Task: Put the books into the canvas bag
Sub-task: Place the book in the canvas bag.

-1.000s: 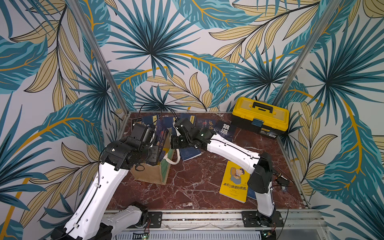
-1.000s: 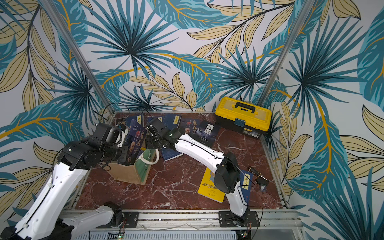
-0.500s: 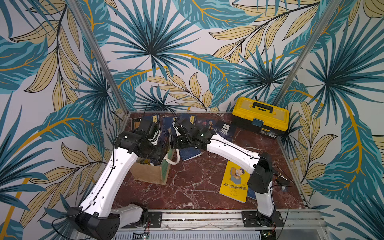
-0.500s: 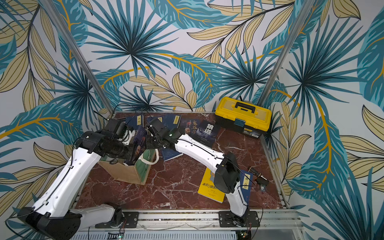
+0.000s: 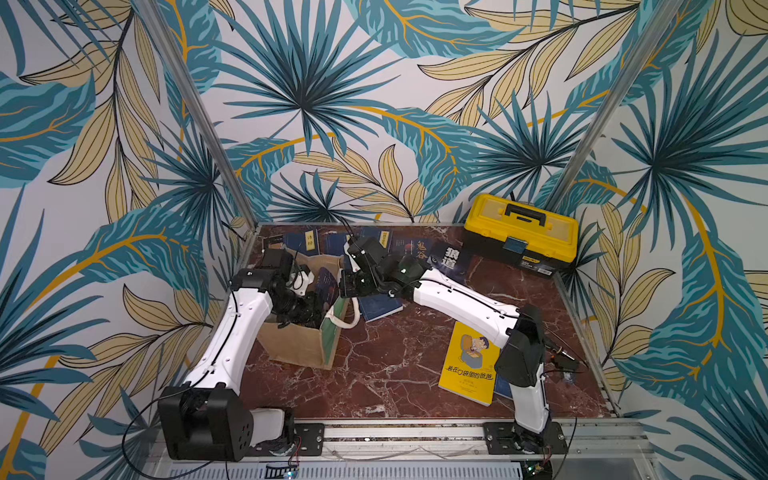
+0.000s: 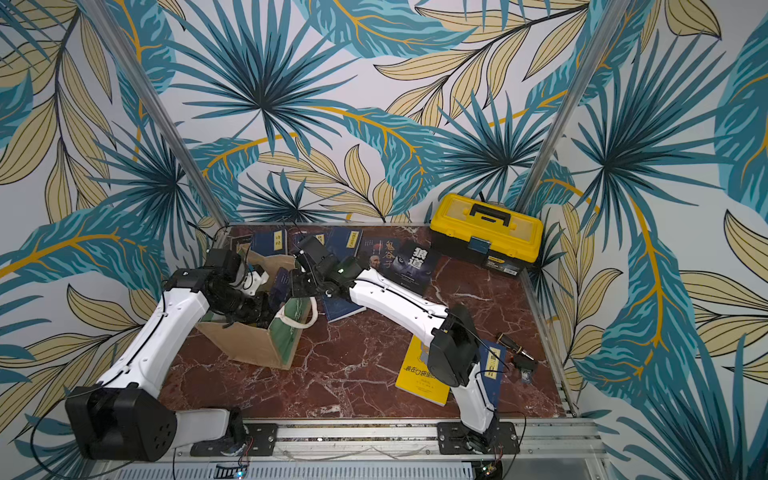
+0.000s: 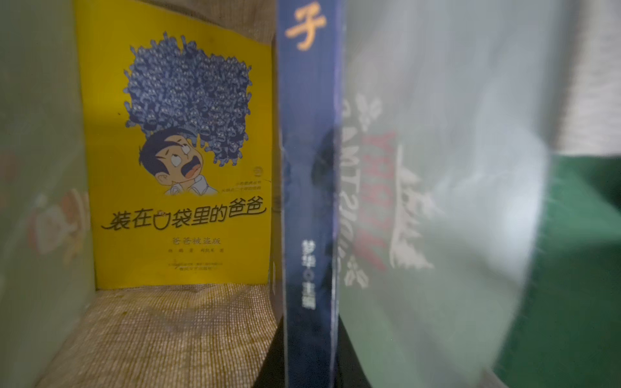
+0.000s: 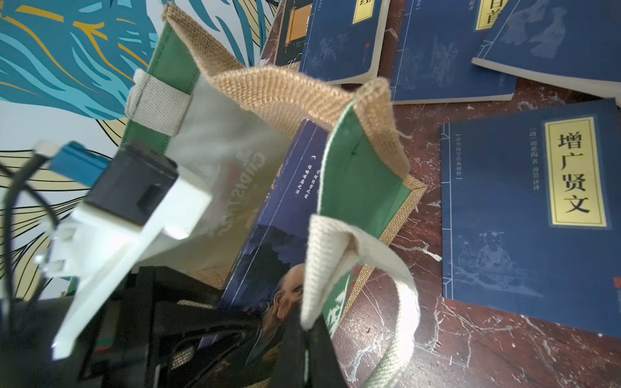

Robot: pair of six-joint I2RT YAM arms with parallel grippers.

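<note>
Two books lie closest to me by the right arm's foot: a yellow cartoon book (image 5: 468, 365) with a navy book (image 6: 492, 361) tucked under it. Past them the canvas bag (image 5: 297, 347) stands open on the table (image 5: 395, 374). The left gripper (image 5: 306, 311) is down inside it, pinching a dark book (image 7: 309, 201) that stands beside a yellow one (image 7: 174, 151) already in. The right gripper (image 5: 348, 291) is squeezed tight on the white handle (image 8: 396, 302), holding the bag's mouth open. Next, I think, the left one must let go gently and lift straight out. Many more books (image 5: 419, 249) wait farther back.
</note>
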